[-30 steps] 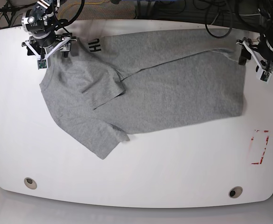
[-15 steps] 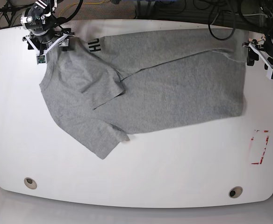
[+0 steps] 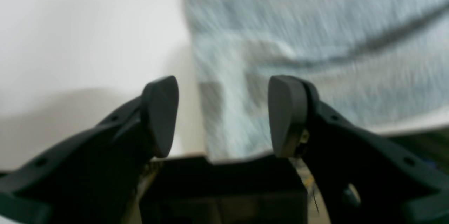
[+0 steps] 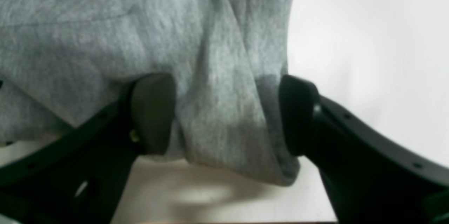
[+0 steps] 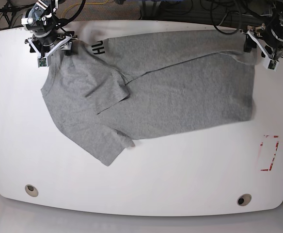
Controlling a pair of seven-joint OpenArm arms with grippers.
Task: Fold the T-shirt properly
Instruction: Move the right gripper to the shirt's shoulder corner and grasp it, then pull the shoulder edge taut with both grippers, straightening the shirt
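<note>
White table [image 5: 146, 179] carries the grey T-shirt [image 5: 151, 92], spread across its far half from 10 to 2 o'clock. Right gripper [image 4: 224, 112] straddles a bunched shirt edge, jaws apart. Left gripper [image 3: 222, 115] hovers, jaws apart, over a corner.

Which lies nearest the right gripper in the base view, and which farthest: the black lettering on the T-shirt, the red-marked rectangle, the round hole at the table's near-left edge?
From the right gripper:
1. Black lettering, just beside it.
2. Round hole, near-left edge.
3. Red-marked rectangle, far across the table.
</note>
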